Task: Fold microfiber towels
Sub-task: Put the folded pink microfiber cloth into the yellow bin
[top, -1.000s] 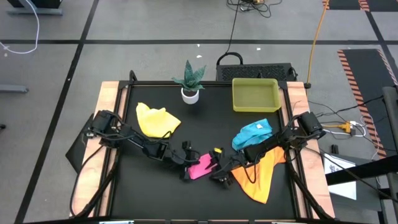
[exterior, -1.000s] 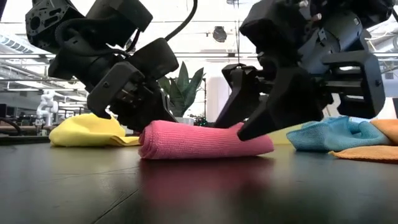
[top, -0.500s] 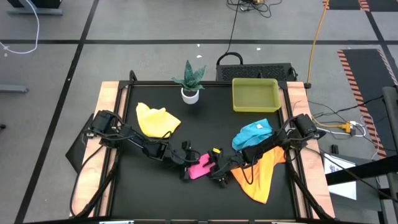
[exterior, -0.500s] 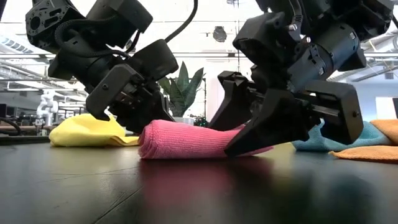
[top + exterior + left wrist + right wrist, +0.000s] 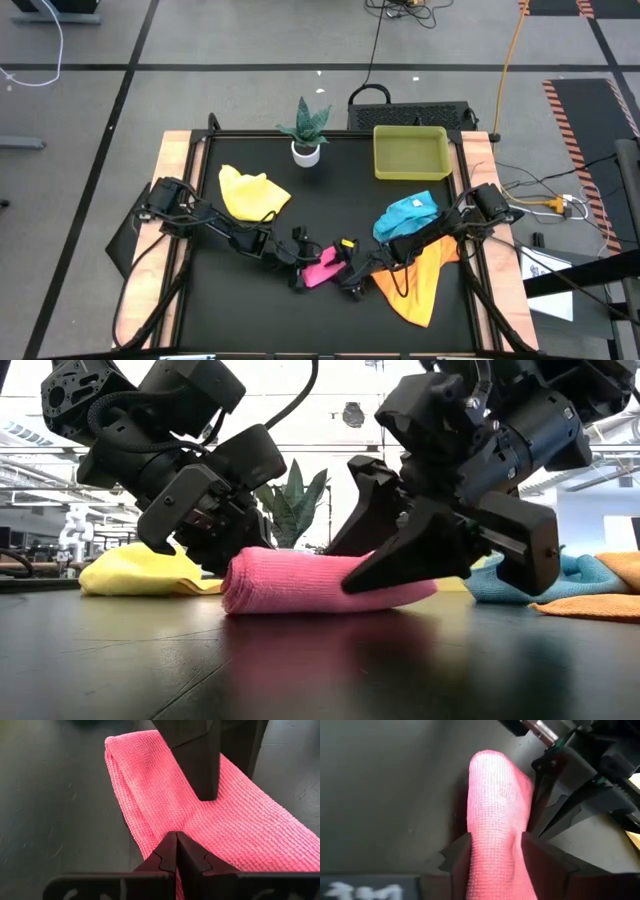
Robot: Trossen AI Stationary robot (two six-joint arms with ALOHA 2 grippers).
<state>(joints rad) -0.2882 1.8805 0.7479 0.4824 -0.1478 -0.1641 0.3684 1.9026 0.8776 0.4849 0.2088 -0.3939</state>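
Note:
The folded pink towel (image 5: 322, 270) lies flat on the black table (image 5: 330, 200), near its front middle. My left gripper (image 5: 176, 836) is shut, its tips on the towel's left part. My right gripper (image 5: 495, 870) reaches in from the right and is shut on the towel's right part. Neither gripper touches the other towels. The yellow towel (image 5: 250, 193) lies crumpled at the left. At the right, the light blue towel (image 5: 408, 215) lies crumpled and the orange towel (image 5: 415, 285) spread; my right arm passes over both. My left gripper rests its shut fingertips on the pink towel's top layer (image 5: 165, 820), near its left end, slanting down from the left. Creases run toward the tips; whether cloth is caught between them I cannot tell. The towel lies on the table. My right gripper has the pink towel's right part (image 5: 495, 835) between its two fingers, the cloth filling the gap. It slants down from the right, along the towel's length. One finger (image 5: 400, 560) stands on the near side, the other behind. The towel lies on the table.
A yellow-green tray (image 5: 410, 152) stands at the back right and a small potted plant (image 5: 305, 130) at the back middle. Bare table shows at the centre and along the front edge. The two grippers stand close together over the pink towel.
My right gripper has tipped down and rolled a little, and its fingers have come lower over the pink towel's right part. The towel has kept its place and shape.

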